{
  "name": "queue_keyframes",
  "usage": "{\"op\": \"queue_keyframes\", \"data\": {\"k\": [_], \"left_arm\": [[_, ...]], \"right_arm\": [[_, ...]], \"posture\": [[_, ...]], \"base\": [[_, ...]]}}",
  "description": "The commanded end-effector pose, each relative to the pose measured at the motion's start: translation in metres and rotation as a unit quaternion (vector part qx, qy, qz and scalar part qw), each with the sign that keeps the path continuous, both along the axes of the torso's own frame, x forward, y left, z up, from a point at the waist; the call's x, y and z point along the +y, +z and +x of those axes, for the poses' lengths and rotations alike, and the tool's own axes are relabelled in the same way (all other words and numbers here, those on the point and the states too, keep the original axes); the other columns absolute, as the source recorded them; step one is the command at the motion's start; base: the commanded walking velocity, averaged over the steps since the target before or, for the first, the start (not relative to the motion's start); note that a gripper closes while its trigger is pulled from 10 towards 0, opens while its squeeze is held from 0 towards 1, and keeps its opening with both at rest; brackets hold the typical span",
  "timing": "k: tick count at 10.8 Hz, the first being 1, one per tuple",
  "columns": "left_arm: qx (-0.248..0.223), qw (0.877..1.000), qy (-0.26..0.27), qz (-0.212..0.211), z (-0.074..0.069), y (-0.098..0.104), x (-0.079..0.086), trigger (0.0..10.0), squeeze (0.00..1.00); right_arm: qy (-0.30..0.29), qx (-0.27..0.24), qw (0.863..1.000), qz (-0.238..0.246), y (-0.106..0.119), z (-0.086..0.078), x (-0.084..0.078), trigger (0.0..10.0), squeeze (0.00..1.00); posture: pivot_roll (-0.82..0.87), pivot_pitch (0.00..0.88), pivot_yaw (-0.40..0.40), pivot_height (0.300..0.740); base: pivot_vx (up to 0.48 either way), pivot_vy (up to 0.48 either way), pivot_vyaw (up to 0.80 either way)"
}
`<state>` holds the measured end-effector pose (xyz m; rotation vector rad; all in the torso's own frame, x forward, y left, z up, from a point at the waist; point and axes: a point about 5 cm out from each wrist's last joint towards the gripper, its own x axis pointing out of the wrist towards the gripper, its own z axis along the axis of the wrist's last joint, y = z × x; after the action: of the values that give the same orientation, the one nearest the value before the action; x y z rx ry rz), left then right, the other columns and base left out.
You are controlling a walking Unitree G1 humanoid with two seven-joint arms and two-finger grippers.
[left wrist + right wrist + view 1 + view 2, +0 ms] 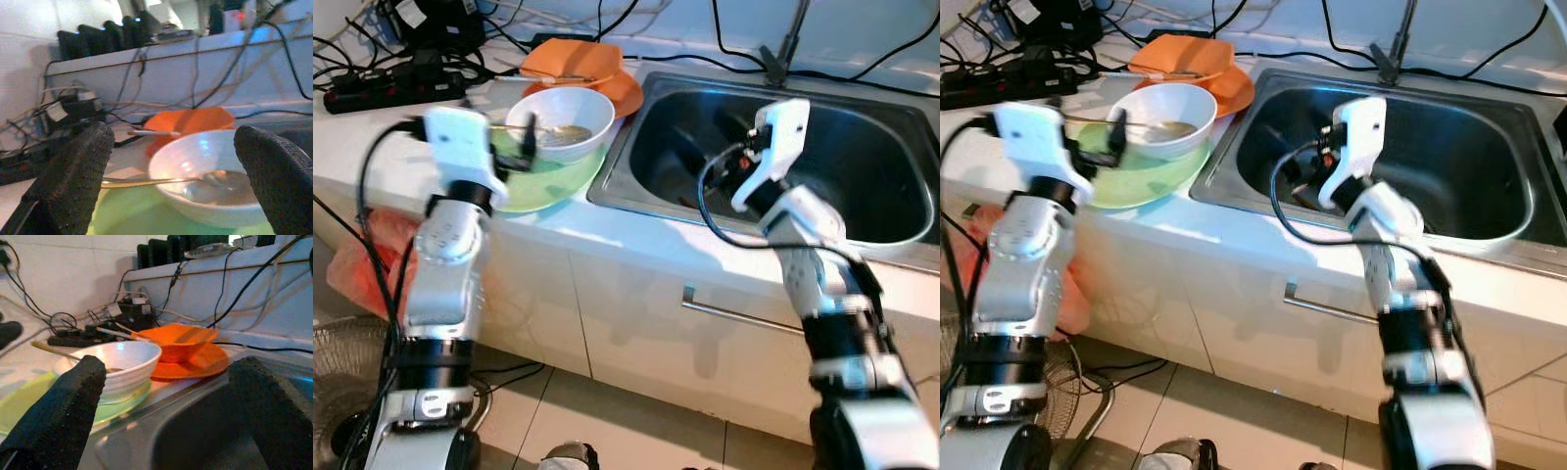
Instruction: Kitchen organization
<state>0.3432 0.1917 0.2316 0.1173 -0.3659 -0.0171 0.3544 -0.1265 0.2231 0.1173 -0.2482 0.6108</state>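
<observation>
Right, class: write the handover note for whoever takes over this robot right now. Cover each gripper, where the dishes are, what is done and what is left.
Left gripper: open, empty, at the counter edge, aimed at the white bowl.
Right gripper: open, empty, held over the sink.
Dishes: the white bowl, with a spoon in it, sits on the green plate. The orange bowl sits on the orange plate behind them, with a utensil resting across it.
Done: nothing moved that can be told; all four dishes are on the counter.
Left: probably grasp the white bowl first, then deal with the rest.
</observation>
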Motion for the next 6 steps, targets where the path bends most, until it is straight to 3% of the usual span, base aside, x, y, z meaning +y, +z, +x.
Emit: {"op": "queue_keyframes", "data": {"k": [1, 2, 3, 4, 6], "left_arm": [[0.003, 1.000, 0.016, -0.027, 0.003, 0.001, 0.006, 10.0, 1.00], [0.010, 0.998, 0.020, -0.059, 0.006, 0.000, 0.010, 10.0, 1.00], [0.012, 0.997, 0.018, -0.073, 0.008, 0.001, 0.011, 10.0, 0.69], [0.023, 0.991, 0.017, -0.129, 0.014, 0.002, 0.017, 10.0, 0.00], [0.032, 0.986, 0.024, -0.163, 0.020, 0.002, 0.025, 10.0, 0.00]], "right_arm": [[0.001, 0.001, 1.000, 0.014, 0.002, -0.005, 0.001, 10.0, 1.00], [0.000, 0.007, 1.000, 0.021, 0.000, -0.008, 0.003, 10.0, 0.63], [0.000, 0.009, 1.000, 0.024, -0.001, -0.010, 0.005, 10.0, 0.00], [-0.001, 0.017, 0.999, 0.033, -0.002, -0.016, 0.006, 10.0, 0.00], [-0.002, 0.023, 0.999, 0.045, -0.002, -0.022, 0.006, 10.0, 0.00]], "posture": [[0.20, 0.077, 0.024, 0.740], [0.20, 0.077, 0.024, 0.740], [0.19, 0.078, 0.026, 0.740], [0.19, 0.078, 0.029, 0.740], [0.18, 0.077, 0.034, 0.740]], "base": [[0.000, 0.000, 0.00], [0.000, 0.000, 0.00], [0.000, 0.000, 0.00], [0.000, 0.000, 0.00], [0.000, 0.000, 0.00]]}}
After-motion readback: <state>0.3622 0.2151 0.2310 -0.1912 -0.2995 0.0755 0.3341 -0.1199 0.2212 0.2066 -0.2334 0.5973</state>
